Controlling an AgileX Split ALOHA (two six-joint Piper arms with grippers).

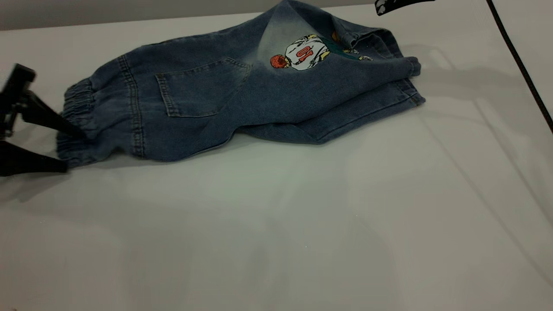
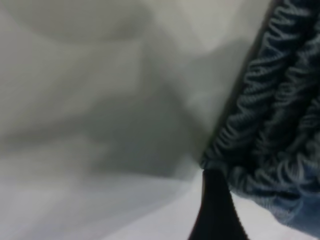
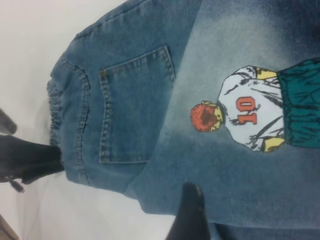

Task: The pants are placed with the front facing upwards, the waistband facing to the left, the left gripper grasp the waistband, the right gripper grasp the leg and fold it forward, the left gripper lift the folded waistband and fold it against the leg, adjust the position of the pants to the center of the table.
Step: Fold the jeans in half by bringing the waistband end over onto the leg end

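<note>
Fingers (image 1: 52, 123) of the left gripper (image 1: 65, 147) spread wide, straddling the waistband (image 1: 77, 103); pants (image 1: 242, 95) lie lengthwise, waistband leftward, across the worktop (image 1: 276, 224).

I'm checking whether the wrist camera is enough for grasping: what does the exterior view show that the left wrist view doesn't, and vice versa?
Only exterior: the whole pants, the back pocket, the number 10 print.
Only left wrist: the waistband's puckers up close.
Both: the left tool at the waistband, the table.
</note>
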